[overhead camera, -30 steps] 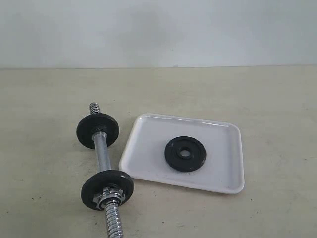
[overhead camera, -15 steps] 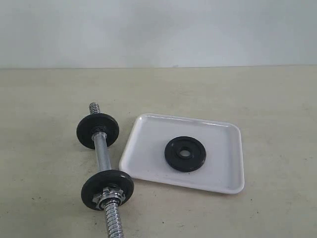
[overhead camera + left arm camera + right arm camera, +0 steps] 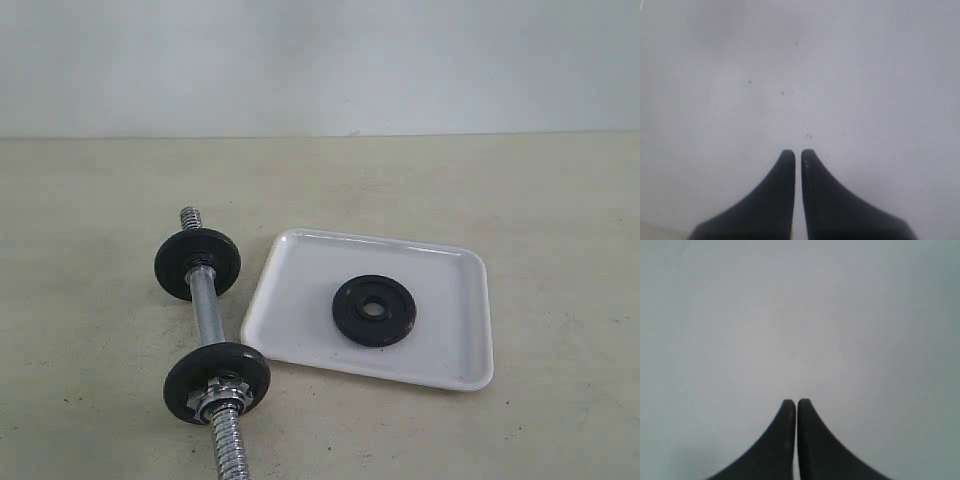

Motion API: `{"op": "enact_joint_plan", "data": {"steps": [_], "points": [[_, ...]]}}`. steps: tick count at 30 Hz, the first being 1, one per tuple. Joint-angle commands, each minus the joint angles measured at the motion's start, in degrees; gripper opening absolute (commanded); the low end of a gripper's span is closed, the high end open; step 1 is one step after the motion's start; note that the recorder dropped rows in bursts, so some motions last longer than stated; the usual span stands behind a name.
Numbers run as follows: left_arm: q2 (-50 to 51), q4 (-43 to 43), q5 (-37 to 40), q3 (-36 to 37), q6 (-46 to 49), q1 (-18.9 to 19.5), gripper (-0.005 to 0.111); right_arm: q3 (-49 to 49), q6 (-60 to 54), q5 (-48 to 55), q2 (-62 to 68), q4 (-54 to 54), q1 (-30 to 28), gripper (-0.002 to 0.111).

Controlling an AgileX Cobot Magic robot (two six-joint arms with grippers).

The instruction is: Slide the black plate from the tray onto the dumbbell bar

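Observation:
The black plate [image 3: 374,310] lies flat in the middle of the white tray [image 3: 300,260] in the exterior view. To the tray's left lies the chrome dumbbell bar [image 3: 207,312], carrying two black discs [image 3: 197,263] [image 3: 217,382] and a silver star nut [image 3: 221,390] at the near disc. Neither arm shows in the exterior view. My left gripper [image 3: 798,152] is shut with nothing in it, facing a plain pale surface. My right gripper [image 3: 796,402] is also shut and empty before a plain grey surface.
The beige tabletop [image 3: 500,190] spreads around the tray and bar, with a pale wall [image 3: 320,60] behind it. The bar's near threaded end [image 3: 232,450] reaches the exterior view's lower edge.

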Motion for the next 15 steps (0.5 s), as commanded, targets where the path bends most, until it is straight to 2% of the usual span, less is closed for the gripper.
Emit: {"op": "enact_joint_plan", "data": {"steps": [1, 5, 7, 9, 10, 11, 13, 14, 15], "points": [[-0.16, -0.51, -11.94, 0.20, -0.78, -0.28, 0.004, -0.01, 1.38, -20.02, -0.19, 0.00, 0.03, 0.000], [-0.16, 0.29, -23.25, 0.20, -0.09, -0.28, 0.004, -1.47, -2.99, -19.33, -0.19, -0.36, 0.03, 0.000], [-0.16, 5.63, -24.32, 0.11, -0.09, -0.28, 0.004, -5.84, -6.00, -10.39, -0.19, 0.00, 0.03, 0.000], [-0.16, 23.07, -18.46, -3.42, -0.20, -0.28, 0.004, -12.64, -6.68, 1.53, 2.74, 0.00, 0.03, 0.000], [-0.16, 28.66, -15.31, -4.72, -1.32, -0.28, 0.004, -14.52, -6.68, 3.90, 4.12, 0.00, 0.03, 0.000], [-0.16, 36.89, -8.41, -7.25, -6.24, -0.28, 0.004, -18.38, -6.55, 8.91, 7.17, 0.00, 0.03, 0.000], [-0.16, 40.30, 0.60, -10.32, -17.63, -0.28, 0.004, -23.84, -6.44, 19.28, 11.97, 0.00, 0.03, 0.000], [-0.16, 40.30, 4.64, -11.59, -20.65, -0.28, 0.004, -26.26, -6.44, 23.54, 14.21, 0.00, 0.03, 0.000], [-0.16, 40.57, 9.83, -13.34, -22.83, -0.28, 0.004, -29.48, -6.66, 31.95, 17.50, -0.36, 0.03, 0.000]]}}
